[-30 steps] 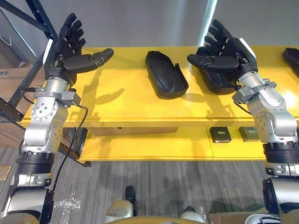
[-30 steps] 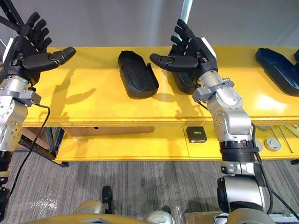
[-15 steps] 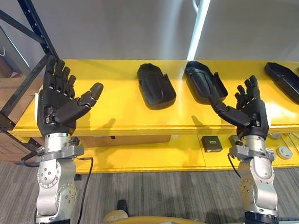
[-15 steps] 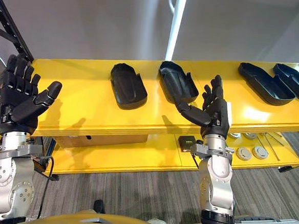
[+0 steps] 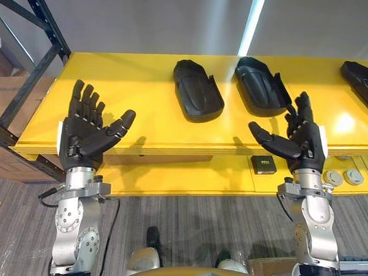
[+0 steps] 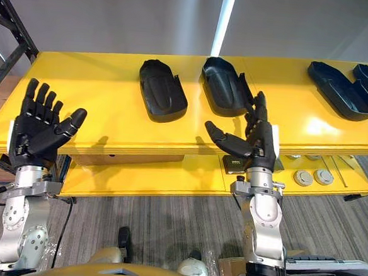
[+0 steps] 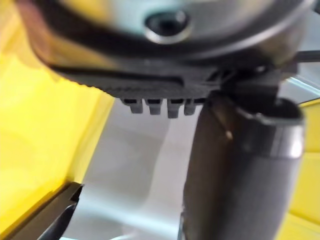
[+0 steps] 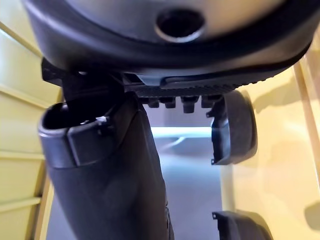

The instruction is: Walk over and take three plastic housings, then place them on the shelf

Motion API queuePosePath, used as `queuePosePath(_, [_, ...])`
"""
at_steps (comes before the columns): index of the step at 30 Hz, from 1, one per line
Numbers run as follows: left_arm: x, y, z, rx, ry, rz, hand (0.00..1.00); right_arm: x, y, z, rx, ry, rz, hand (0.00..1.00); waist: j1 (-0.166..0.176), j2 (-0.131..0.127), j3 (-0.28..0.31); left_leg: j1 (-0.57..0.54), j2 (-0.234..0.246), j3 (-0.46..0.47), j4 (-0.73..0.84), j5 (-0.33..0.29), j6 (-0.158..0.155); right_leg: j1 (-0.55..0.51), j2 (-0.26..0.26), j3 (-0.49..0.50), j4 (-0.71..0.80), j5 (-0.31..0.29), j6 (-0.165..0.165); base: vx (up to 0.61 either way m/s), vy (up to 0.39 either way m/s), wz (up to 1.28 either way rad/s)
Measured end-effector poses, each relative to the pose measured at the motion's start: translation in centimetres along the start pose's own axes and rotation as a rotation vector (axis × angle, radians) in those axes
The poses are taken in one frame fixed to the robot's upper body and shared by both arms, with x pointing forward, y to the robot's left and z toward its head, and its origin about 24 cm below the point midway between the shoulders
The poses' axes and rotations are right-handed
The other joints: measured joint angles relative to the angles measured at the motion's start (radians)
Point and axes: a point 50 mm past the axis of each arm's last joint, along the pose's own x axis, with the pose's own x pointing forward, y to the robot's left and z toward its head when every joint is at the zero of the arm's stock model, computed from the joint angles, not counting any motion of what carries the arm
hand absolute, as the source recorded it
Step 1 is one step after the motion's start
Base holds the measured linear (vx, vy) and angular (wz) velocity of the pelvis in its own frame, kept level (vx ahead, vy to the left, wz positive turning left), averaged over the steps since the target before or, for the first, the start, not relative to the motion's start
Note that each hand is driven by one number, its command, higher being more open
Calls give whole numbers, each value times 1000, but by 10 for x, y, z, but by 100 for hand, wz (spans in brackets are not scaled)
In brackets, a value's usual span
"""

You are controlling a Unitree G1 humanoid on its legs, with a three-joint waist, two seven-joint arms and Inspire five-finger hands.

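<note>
Left hand [image 5: 86, 131]: raised in front of the worktop's front edge, palm towards the head camera; fingers spread, thumb out; holds nothing
Right hand [image 5: 300, 143]: raised likewise at the front edge, just short of the mid housing; fingers straight, thumb jutting inward; empty
Worktop [image 5: 143, 91]: yellow upper deck carrying all the housings; lower deck [image 5: 187, 179] beneath it
Left housing [image 5: 198, 91]: black shell lying flat mid-deck, seemingly hollow side up; touched by neither hand
Mid housing [image 5: 260, 86]: just beside the left housing, on the right-hand side; hollow side up, rim showing; untouched
Far housings [image 6: 337, 90]: more black shells at the deck's right end, well apart from both hands
Lower deck items: small black box [image 5: 262, 164]; round discs [image 6: 314, 177] further right
Rack [image 5: 44, 14]: dark steel frame at the left end; cannot tell whether it or the yellow unit is the shelf meant
Stage (judged): nothing in hand; the first pick is not yet made
Risk, reach: hands sit at edge level; a low reach could catch the deck's lip
Risk, grip: the hold is on the upturned rim and side walls; fingers may slide off or push the shell back instead of closing on it
Risk, neighbours: left and mid housings lie close; spread fingers going for one may knock the other askew
Risk, orientation: both lie hollow up; a grasp meant for the rounded back may not suit both
Risk, carry: a loose hold could let the shell drop while walking
</note>
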Motion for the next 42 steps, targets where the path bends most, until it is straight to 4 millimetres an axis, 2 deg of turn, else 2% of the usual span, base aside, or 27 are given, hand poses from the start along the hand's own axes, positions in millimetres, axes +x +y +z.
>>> queuePosePath(5, [0,-10,-3,-24,2,-68,100,15,11,13,43,-70,92,100,1,-2,1,-7,0,3,0,8,8,-8,1,3,3,5,-4,13,-5,0])
queuePosePath(8, [7,-19,0,-46,-34,-103,100,25,19,22,21,-107,161,100,1,1,7,-12,4,4,1,8,8,-23,3,10,21,1,-10,-5,-9,-3])
queuePosePath(10, [24,-36,10,-72,-120,-166,100,38,32,34,18,-163,208,100,-4,3,39,-36,10,4,1,14,2,-56,7,15,40,-11,-17,-83,-4,-2])
queuePosePath(15, [46,-62,25,-102,-216,-243,100,57,50,49,-18,-227,267,100,-12,13,103,-86,16,0,1,32,12,-115,18,44,57,-12,-17,-81,-4,3])
queuePosePath(18, [57,-70,29,-109,-243,-258,100,68,54,54,-18,-242,269,100,-9,15,139,-106,14,-4,5,47,15,-155,14,57,98,-15,-26,-13,1,3])
queuePosePath(22, [80,-80,34,-99,-270,-266,100,87,60,75,-21,-316,273,100,-10,15,218,-131,11,-18,6,70,18,-222,-3,61,208,-53,-32,-39,-37,8])
queuePosePath(26, [83,-82,34,-103,-273,-259,100,90,62,80,-17,-334,264,100,-10,15,252,-132,2,-26,6,71,18,-259,-25,64,300,-107,-33,-20,-56,8])
queuePosePath(30, [86,-85,39,-105,-293,-269,100,91,62,82,-15,-341,257,100,-10,15,272,-142,3,-24,6,71,19,-286,-28,73,334,-131,-41,-10,-53,0])
queuePosePath(33, [88,-86,40,-101,-299,-275,100,93,65,85,-20,-343,284,100,-13,17,277,-174,3,-22,40,65,20,-316,-32,83,352,-134,-42,4,-60,-4])
queuePosePath(42, [91,-93,43,-104,-308,-301,100,93,68,80,-61,-303,363,100,-16,19,278,-167,4,-20,54,57,23,-312,-33,90,370,-141,-42,9,-33,-1])
